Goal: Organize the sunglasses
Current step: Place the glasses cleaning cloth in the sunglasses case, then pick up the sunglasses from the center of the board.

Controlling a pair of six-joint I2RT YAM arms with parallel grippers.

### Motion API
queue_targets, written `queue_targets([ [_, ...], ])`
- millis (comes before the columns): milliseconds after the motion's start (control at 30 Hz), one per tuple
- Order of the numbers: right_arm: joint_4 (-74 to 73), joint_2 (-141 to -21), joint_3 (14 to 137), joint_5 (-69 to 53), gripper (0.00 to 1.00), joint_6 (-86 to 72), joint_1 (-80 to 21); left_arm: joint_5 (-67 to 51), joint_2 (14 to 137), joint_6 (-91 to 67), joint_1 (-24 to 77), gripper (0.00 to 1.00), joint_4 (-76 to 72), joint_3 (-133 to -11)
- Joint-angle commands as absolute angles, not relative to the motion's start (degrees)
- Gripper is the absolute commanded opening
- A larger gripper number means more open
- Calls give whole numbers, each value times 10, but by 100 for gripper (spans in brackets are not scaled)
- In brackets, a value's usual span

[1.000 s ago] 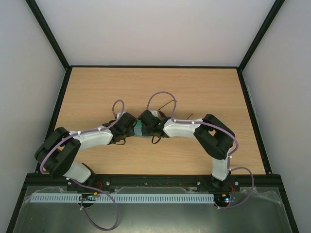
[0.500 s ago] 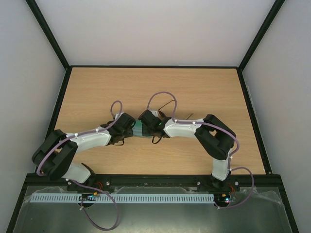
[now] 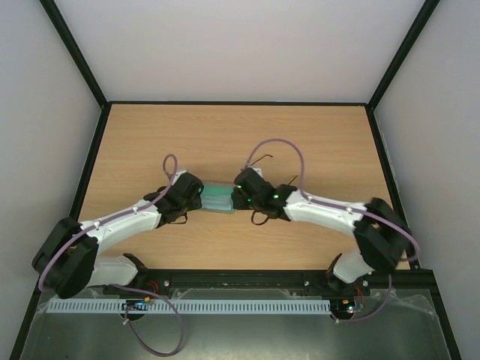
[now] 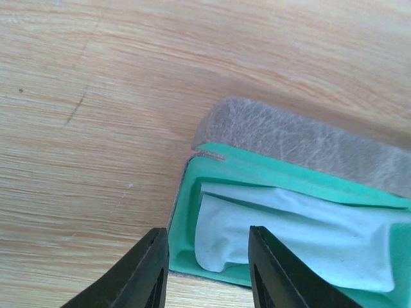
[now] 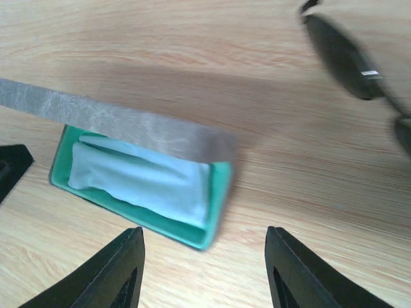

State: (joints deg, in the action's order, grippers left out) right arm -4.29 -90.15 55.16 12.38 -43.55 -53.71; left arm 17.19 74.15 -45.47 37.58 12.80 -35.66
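Right wrist view is giving us the key picture: the sunglasses (image 5: 339,56) are lying on the table (image 3: 150,135) up and to the right of the right gripper (image 5: 204,276), past the right end of the case (image 5: 220,187) and well apart from the fingers. One whole dark lens, the bridge and part of the second lens are showing, blurred and running off the edge, so the long axis is looking diagonal, slanting down toward the right. The right gripper is hanging with its jaws standing wide apart and gripping nothing. The left gripper (image 4: 209,277) is sitting at the case's other end, jaws partly apart, nothing pinched between them, the case corner just ahead of its fingertips. From above, the case is lying lengthwise between the two grippers, and a thin dark temple arm is peeking out on the far side of the right wrist, so the right arm is looking clearly nearer. The case is standing open, a pale blue cloth (image 5: 138,176) filling its green tray. The grey lid (image 5: 128,125) is rising along the far edge, on the sunglasses' side, and I'm judging it the likeliest thing to get in the way.
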Motion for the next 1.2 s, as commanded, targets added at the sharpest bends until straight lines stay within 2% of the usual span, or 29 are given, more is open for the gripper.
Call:
queue_targets([
  [0, -100, -788, 485, 128, 56, -437, -487, 183, 711, -450, 374, 39, 157, -380],
  [133, -124, -725, 444, 121, 69, -424, -404, 178, 707, -444, 374, 44, 160, -392],
  [233, -122, -713, 429, 98, 74, -411, -343, 171, 707, -439, 374, 51, 157, -397],
  [433, -97, -767, 425, 56, 79, -396, -257, 172, 696, -429, 373, 80, 169, -407],
  [467, -91, -776, 425, 51, 79, -395, -244, 171, 693, -427, 374, 82, 171, -409],
  [767, -70, -869, 476, 30, 79, -392, -208, 170, 680, -420, 373, 83, 183, -423],
  [833, -67, -886, 489, 30, 78, -392, -207, 170, 676, -419, 373, 83, 185, -424],
  [933, -65, -907, 505, 37, 69, -390, -206, 171, 670, -418, 373, 82, 188, -424],
  [1067, -65, -933, 519, 43, 48, -387, -205, 172, 668, -415, 372, 81, 191, -426],
  [1167, -63, -945, 521, 47, 45, -384, -205, 171, 669, -414, 372, 80, 191, -427],
])
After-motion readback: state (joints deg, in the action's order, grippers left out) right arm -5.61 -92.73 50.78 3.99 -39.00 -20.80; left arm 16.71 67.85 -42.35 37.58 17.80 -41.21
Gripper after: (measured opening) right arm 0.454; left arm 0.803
